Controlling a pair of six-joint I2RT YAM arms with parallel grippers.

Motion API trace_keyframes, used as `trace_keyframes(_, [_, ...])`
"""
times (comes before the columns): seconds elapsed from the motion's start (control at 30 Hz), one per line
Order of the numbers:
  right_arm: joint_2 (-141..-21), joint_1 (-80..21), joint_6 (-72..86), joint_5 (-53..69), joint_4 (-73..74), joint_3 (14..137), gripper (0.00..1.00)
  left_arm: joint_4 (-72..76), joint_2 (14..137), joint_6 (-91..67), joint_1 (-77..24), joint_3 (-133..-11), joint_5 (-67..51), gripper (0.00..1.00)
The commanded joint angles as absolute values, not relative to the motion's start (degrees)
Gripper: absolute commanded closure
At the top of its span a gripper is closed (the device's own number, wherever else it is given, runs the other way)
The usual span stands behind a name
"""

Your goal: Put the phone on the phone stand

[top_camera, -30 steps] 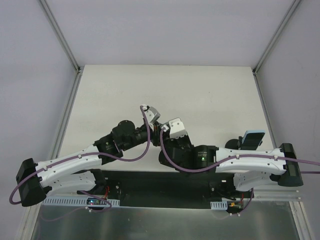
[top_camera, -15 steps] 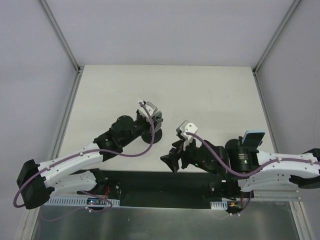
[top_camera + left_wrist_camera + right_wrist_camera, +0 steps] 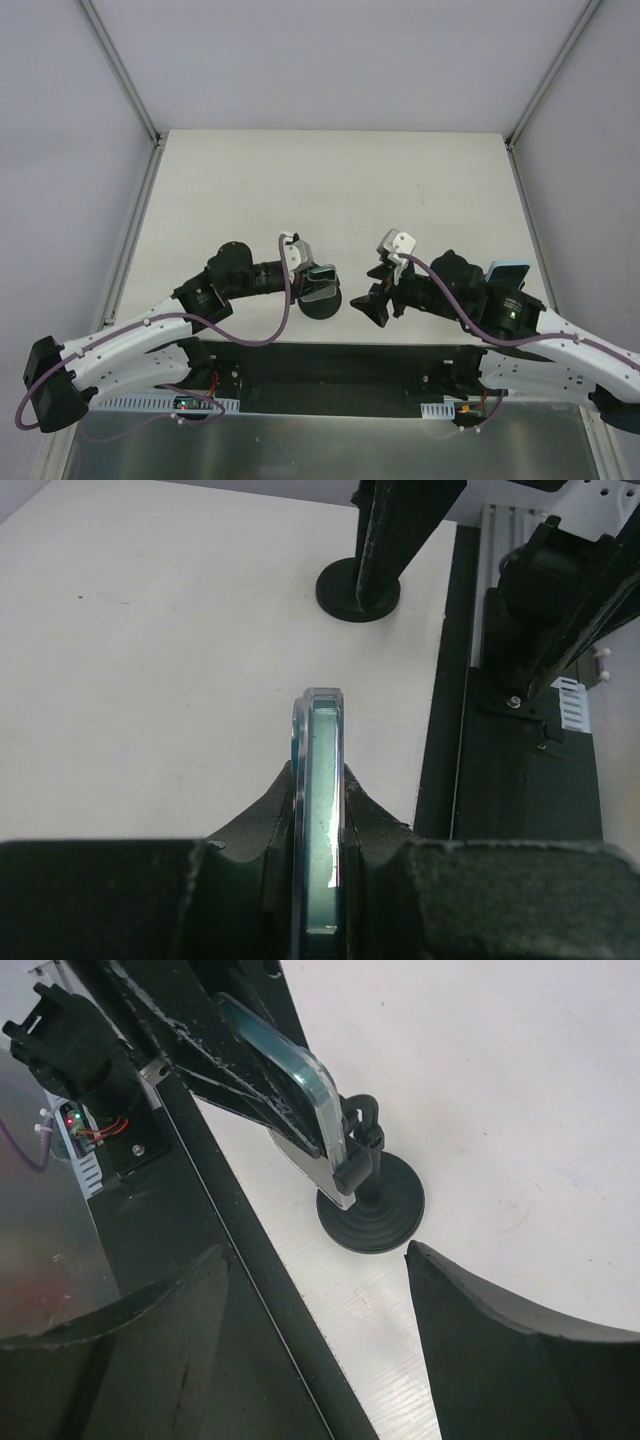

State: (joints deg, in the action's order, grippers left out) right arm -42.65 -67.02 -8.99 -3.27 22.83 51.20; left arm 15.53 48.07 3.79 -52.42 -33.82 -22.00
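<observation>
Left gripper (image 3: 320, 785) pinches the phone (image 3: 285, 1060) edge-on at the phone stand (image 3: 372, 1215), by the near edge of the table (image 3: 400, 180) — right gripper (image 3: 315, 1255) gaping, empty — so a skewed release could tip the stand or drop the phone.

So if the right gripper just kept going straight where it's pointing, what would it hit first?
Most likely the phone stand: its round base lies straight ahead of the open right gripper. The phone, held by the left gripper, hangs just above it, though depth is unclear.
</observation>
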Motion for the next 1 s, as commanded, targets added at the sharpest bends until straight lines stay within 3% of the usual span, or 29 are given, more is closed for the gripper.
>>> trace_keyframes(0.0, [-40.0, -66.7, -9.4, -3.2, 25.2, 55.1, 0.26, 21.4, 53.2, 4.9, -52.3, -39.8, -32.7, 1.00])
trace_keyframes(0.5, [-25.8, -66.8, -7.3, -7.6, 33.8, 65.4, 0.25, 25.4, 91.9, 0.7, -55.8, -71.6, -45.4, 1.00])
trace_keyframes(0.97, [-21.4, -66.7, -5.4, -8.5, 34.4, 64.4, 0.26, 25.2, 108.8, 0.2, -63.0, -89.3, -37.4, 1.00])
